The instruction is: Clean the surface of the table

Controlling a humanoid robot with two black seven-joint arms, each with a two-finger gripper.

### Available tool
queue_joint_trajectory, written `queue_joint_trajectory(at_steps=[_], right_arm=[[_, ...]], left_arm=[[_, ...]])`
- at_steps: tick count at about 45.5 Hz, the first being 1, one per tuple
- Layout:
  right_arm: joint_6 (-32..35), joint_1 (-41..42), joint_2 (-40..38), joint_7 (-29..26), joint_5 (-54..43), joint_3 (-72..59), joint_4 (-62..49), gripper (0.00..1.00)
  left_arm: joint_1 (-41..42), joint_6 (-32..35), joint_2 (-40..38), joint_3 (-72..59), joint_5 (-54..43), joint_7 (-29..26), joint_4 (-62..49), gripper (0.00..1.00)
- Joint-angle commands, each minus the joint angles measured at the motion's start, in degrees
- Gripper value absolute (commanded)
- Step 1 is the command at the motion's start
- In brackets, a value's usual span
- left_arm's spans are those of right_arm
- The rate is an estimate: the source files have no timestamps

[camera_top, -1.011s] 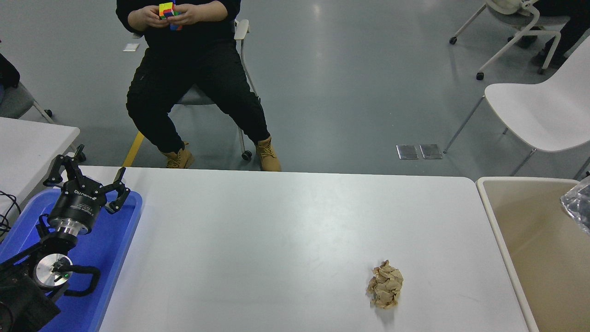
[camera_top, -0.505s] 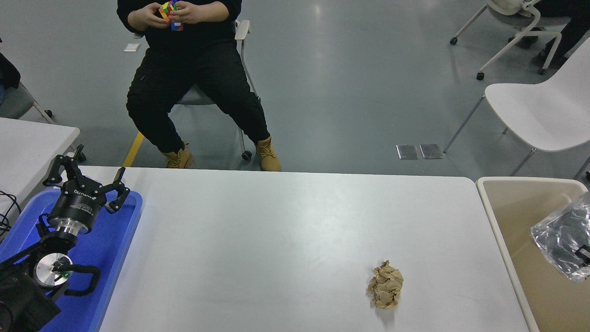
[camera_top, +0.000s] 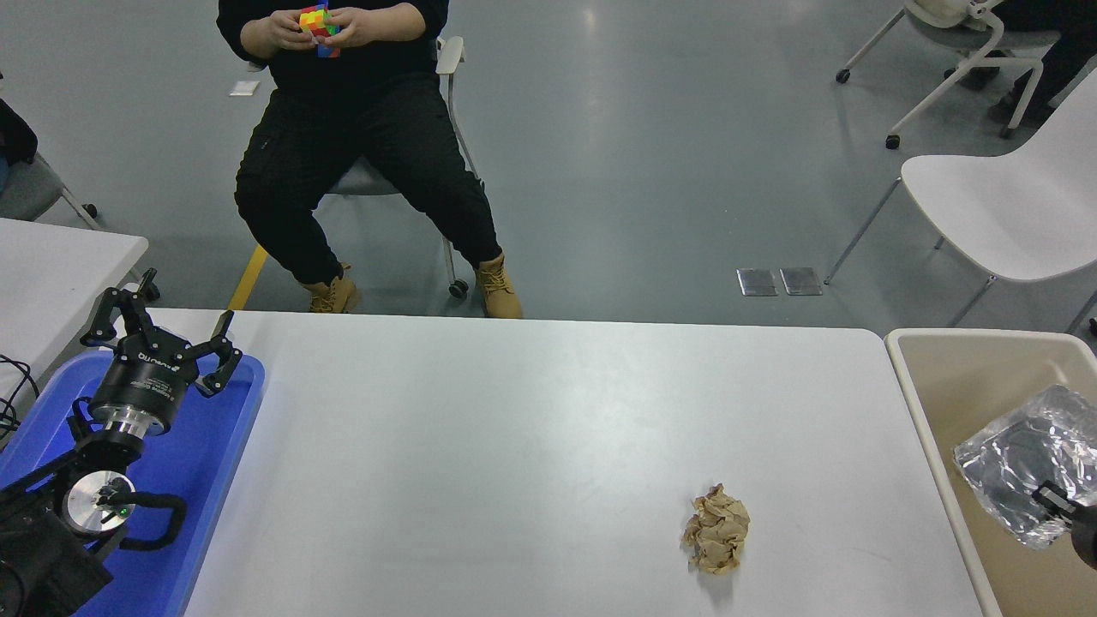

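The white table surface (camera_top: 514,428) fills the middle of the view. A crumpled brown paper ball (camera_top: 716,529) lies on it at the front right. My right gripper (camera_top: 1047,497) comes in at the right edge. It holds a crumpled piece of clear plastic (camera_top: 1016,454) above the inside of the beige bin (camera_top: 910,377). The plastic hides most of its fingers. My left gripper (camera_top: 163,334) is open and empty, parked over the blue tray (camera_top: 214,446) at the lower left.
A person sits on a chair beyond the table's far edge, turning a coloured puzzle cube (camera_top: 315,21) in both hands. A smaller white table (camera_top: 51,266) stands at the left. White chairs (camera_top: 1003,206) stand at the back right.
My right gripper has come in from the right edge with the clear plastic, moving left and down over the beige bin. The left arm and the paper ball have not moved.
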Motion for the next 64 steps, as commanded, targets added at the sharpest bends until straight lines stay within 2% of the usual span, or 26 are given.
queue_joint_trajectory(at_steps=[1, 10, 13, 17, 19, 29, 43, 56, 64], right_arm=[[-0.06, -0.27, 0.34, -0.01, 0.00, 0.08, 0.03, 0.00], [-0.49, -0.27, 0.34, -0.01, 0.00, 0.25, -0.14, 0.02], [-2.42, -0.27, 0.25, -0.01, 0.09, 0.25, -0.14, 0.23], [-6.29, -0.27, 0.25, 0.08, 0.53, 0.17, -0.06, 0.57], [-7.78, -0.27, 0.25, 0.08, 0.70, 0.17, -0.05, 0.69], [-10.69, -0.36, 0.42, 0.08, 3.16, 0.34, 0.12, 0.95], [-10.43, 1.31, -0.10, 0.17, 7.12, 12.37, 2.05, 0.97], [-10.51, 8.16, -4.05, 0.17, 7.12, 29.51, 8.99, 0.98], [-10.60, 14.13, -5.90, 0.17, 7.12, 31.81, 9.70, 0.98]], left_arm=[[-0.04, 0.00, 0.00, 0.00, 0.01, 0.00, 0.00, 1.00], [-0.04, 0.00, 0.00, 0.00, 0.01, 0.00, 0.00, 1.00], [0.04, 0.00, 0.00, 0.00, 0.01, 0.00, 0.00, 1.00], [-0.04, 0.00, 0.00, 0.00, 0.01, 0.00, 0.00, 1.00], [0.04, 0.00, 0.00, 0.00, 0.01, 0.00, 0.00, 1.00], [0.04, 0.00, 0.00, 0.00, 0.01, 0.00, 0.00, 1.00], [0.04, 0.00, 0.00, 0.00, 0.01, 0.00, 0.00, 1.00], [0.04, 0.00, 0.00, 0.00, 0.01, 0.00, 0.00, 1.00], [0.04, 0.00, 0.00, 0.00, 0.01, 0.00, 0.00, 1.00]])
